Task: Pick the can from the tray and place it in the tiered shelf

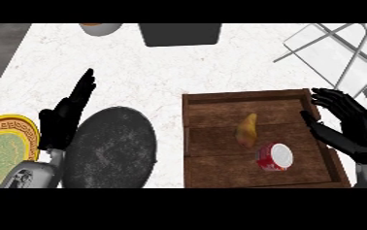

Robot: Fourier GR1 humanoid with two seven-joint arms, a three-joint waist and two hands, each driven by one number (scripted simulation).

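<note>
Nearest, at left: dark round plate (108,149), with a yellow patterned plate (14,144) beside it. In the wooden tray (243,97), near right part: red-and-white can (275,156), untouched; just beyond, a yellowish piece of food (246,129). Right hand (342,122) at the tray's right rim, fingers spread, holding nothing. Left hand (68,115) beyond the dark plate, fingers straight, pressed together. Farthest: wire tiered shelf (333,44), dark bin (179,34), bowl (100,28).

Red-white can (275,156), brown tray (215,100)
</note>
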